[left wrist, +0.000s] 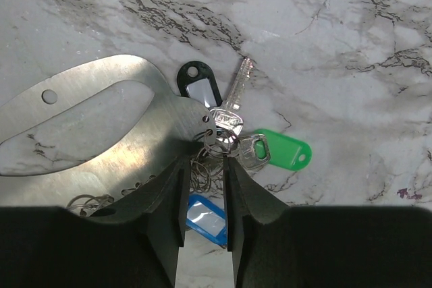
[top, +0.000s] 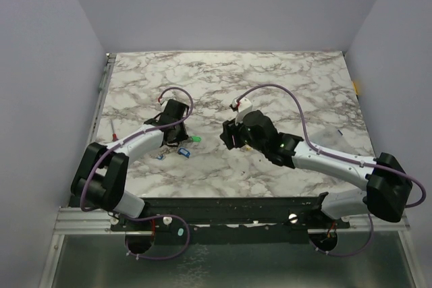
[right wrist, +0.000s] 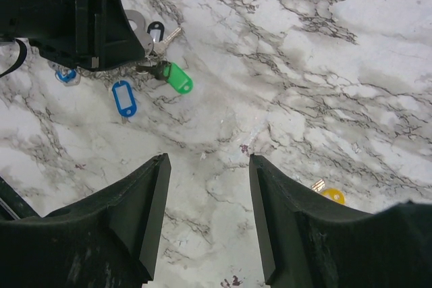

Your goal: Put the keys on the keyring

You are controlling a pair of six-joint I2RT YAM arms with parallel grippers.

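Left gripper (left wrist: pixel 206 163), narrow astride the keyring (left wrist: pixel 217 143), likely steadies it, grip unclear; right gripper (right wrist: pixel 208 161) hangs wide, yellow key (right wrist: pixel 332 195) at 4 o'clock.

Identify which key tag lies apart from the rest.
The yellow tag, alone near the right gripper; the green tag, blue tag and black tag cluster at the left gripper.

the narrow slit between the fingers of the left gripper (left wrist: pixel 206 166) is crowded with keyring wire (left wrist: pixel 201 175) and a blue tag (left wrist: pixel 206 217); a metal plate (left wrist: pixel 101 133) blocks the side left of them, and keys (left wrist: pixel 233 123) with a green tag (left wrist: pixel 283 150) lie just ahead (bare marble top (left wrist: pixel 351 32) beyond). between the fingers of the right gripper (right wrist: pixel 208 160) the marble top is free; a yellow tag (right wrist: pixel 332 195) lies beside the right-hand finger.
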